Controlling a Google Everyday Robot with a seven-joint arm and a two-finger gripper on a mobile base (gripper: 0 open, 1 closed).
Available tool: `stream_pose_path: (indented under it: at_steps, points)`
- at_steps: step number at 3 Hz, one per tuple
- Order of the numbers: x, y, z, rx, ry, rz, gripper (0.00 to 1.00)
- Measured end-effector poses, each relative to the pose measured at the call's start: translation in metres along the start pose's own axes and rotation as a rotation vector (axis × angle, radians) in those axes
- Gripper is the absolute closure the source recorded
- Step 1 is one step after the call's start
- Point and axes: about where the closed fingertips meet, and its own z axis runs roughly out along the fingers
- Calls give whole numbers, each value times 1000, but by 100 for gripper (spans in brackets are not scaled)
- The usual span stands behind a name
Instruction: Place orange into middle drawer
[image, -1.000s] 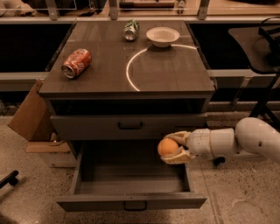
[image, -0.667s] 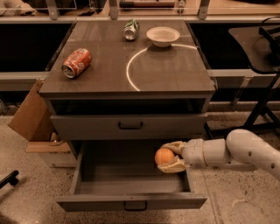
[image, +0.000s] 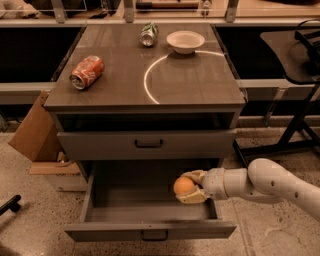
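The orange is a small round orange fruit held between the fingers of my gripper. The gripper reaches in from the right on a white arm and is shut on the orange. It holds the fruit inside the open middle drawer, over the right part of the drawer's grey floor, a little above it. The middle drawer is pulled far out below the closed upper drawer.
On the cabinet top lie a crushed red-orange soda can, a green-silver can and a white bowl. A cardboard box leans at the cabinet's left. A black stand is at the right.
The gripper with the orange has moved left and down, from beside the drawer's right edge into the open middle drawer.
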Motion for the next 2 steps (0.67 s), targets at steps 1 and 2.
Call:
stream_pose_path:
  at_steps: [1, 2]
  points:
    - [23, -17, 23, -15, -17, 25, 100]
    - [44, -33, 45, -17, -33, 35, 100]
